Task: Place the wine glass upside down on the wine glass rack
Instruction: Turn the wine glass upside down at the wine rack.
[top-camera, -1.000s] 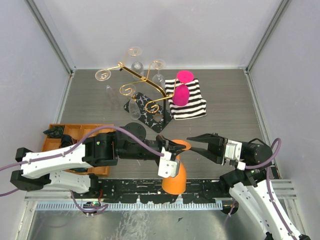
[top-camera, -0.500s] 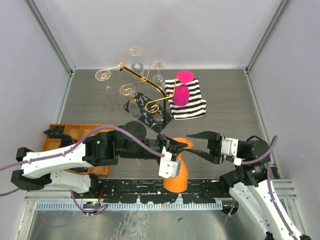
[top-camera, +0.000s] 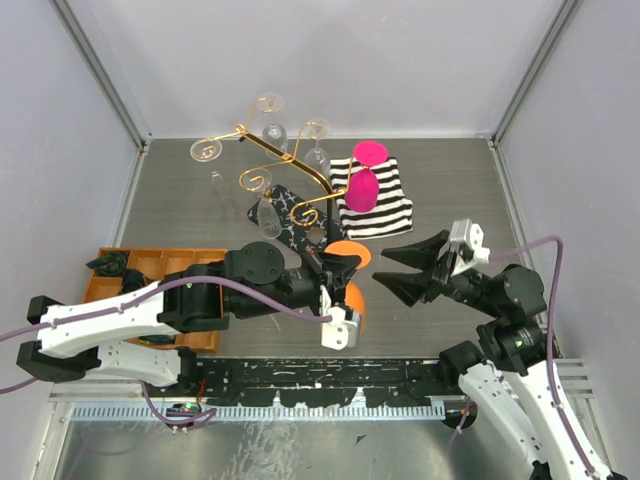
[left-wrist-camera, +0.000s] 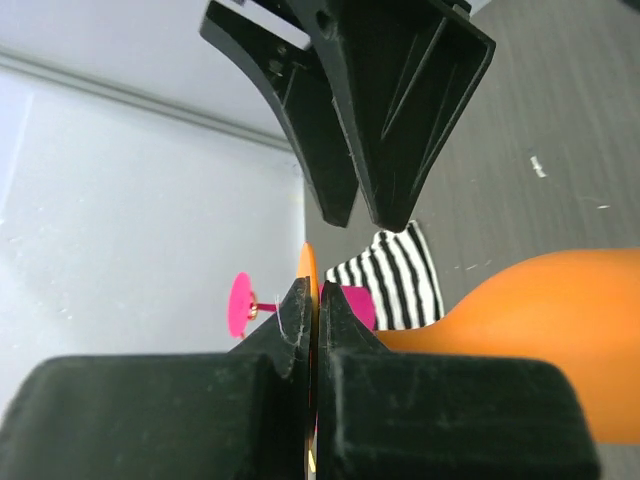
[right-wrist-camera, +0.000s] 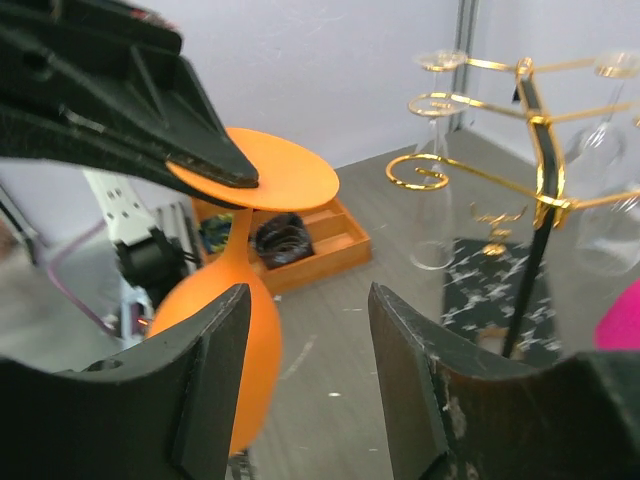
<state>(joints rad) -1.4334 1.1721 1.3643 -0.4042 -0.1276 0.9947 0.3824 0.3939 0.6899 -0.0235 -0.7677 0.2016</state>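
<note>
Over the grey bench (top-camera: 455, 190), the left gripper (top-camera: 337, 265) is clamped tight on the flat foot of the orange wine glass (top-camera: 356, 298), foot up and bowl down, while the right gripper (top-camera: 379, 270) stands apart and empty just beside it, with the gold wine glass rack (top-camera: 300, 215) behind.

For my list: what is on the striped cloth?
Nothing that I can see; the pink wine glass hangs from the rack, above the striped cloth. What the cloth covers is hidden.
</note>
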